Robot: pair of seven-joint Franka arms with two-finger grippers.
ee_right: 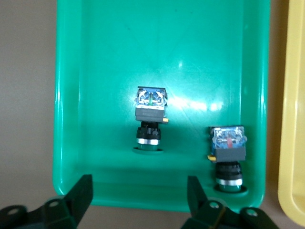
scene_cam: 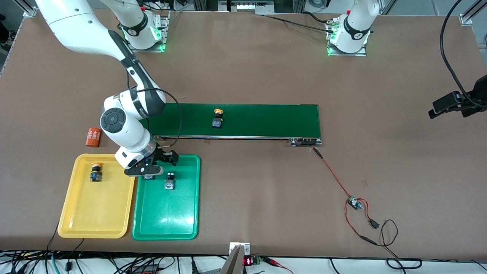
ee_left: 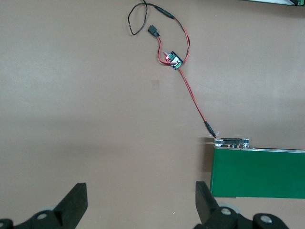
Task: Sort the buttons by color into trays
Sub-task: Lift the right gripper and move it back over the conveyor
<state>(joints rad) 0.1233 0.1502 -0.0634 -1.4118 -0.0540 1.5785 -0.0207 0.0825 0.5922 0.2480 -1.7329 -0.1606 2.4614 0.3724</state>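
Your tabletop (scene_cam: pixel 247 68) is a flat brown board, matte, with a long dark-green conveyor belt (scene_cam: pixel 266 120) across the middle. Cables run along the edge nearest the front camera. A red wire (scene_cam: pixel 333 173) leads from the belt's end to a small circuit board (scene_cam: pixel 355 203). An orange cylinder (scene_cam: pixel 92 137) with white numbers lies near the yellow tray.

The yellow tray (scene_cam: pixel 95 217) and green tray (scene_cam: pixel 167 220) sit side by side, touching or nearly so, nearer the front camera than the belt, toward the right arm's end.

You have four buttons in sight:
- yellow-capped button (scene_cam: pixel 96 172) in the yellow tray, lying on its side.
- second yellow-capped button (scene_cam: pixel 218 118) on the belt.
- green-capped button (ee_right: pixel 151 119) in the green tray, black-and-blue body, cap toward the tray's belt-side rim.
- second green-capped button (ee_right: pixel 228 157) beside it, near the wall next to the yellow tray.

Right gripper (scene_cam: pixel 152 167) is over the green tray's belt-side end, fingers spread wide and holding nothing.

Left gripper (ee_left: pixel 140 202) waits over bare tabletop by the belt's end, fingers wide apart, empty.
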